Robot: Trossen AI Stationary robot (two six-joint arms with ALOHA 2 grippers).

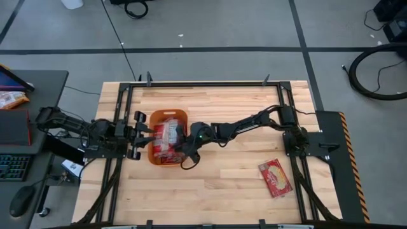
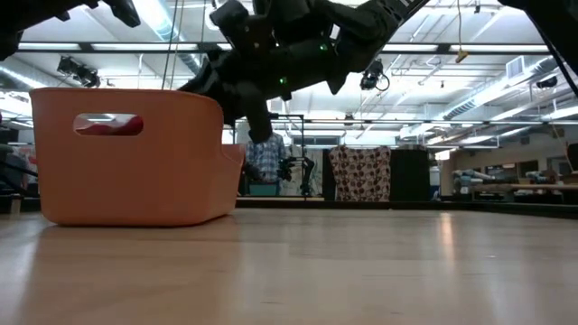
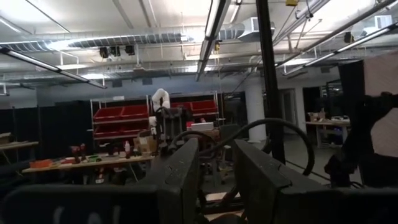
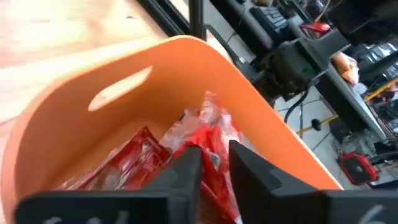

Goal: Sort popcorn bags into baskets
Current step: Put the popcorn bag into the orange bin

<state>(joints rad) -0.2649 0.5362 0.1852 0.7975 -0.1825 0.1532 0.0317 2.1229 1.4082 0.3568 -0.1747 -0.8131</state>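
The orange basket [image 1: 167, 115] stands left of the table's middle with several red popcorn bags [image 1: 166, 136] in it. My right gripper [image 4: 214, 171] reaches over the basket's right rim, slanting down, its fingers a little apart, and the crumpled upper edge of one red bag [image 4: 210, 127] rises between and beyond them. Another bag [image 4: 127, 160] lies flat in the basket [image 4: 186, 62]. My left gripper [image 1: 141, 135] waits at the basket's left end, open and tipped upward, with nothing between its fingers [image 3: 180, 177]. One more popcorn bag [image 1: 275, 177] lies flat on the table at the near right. My right gripper has its two fingers [image 4: 186, 171] on either side of the upright bag's upper edge [image 4: 214, 152], coming slantwise from above and from the table's right. The bag leans on the other bags in the basket. Whether the fingers touch it, I cannot tell.
The basket's tall wall with its handle slot [image 2: 108, 124] fills the left of the low view. Bare wooden table [image 1: 222, 184] stretches between the basket and the loose bag. A black metal frame [image 1: 210, 83] runs along the table's far and side edges.
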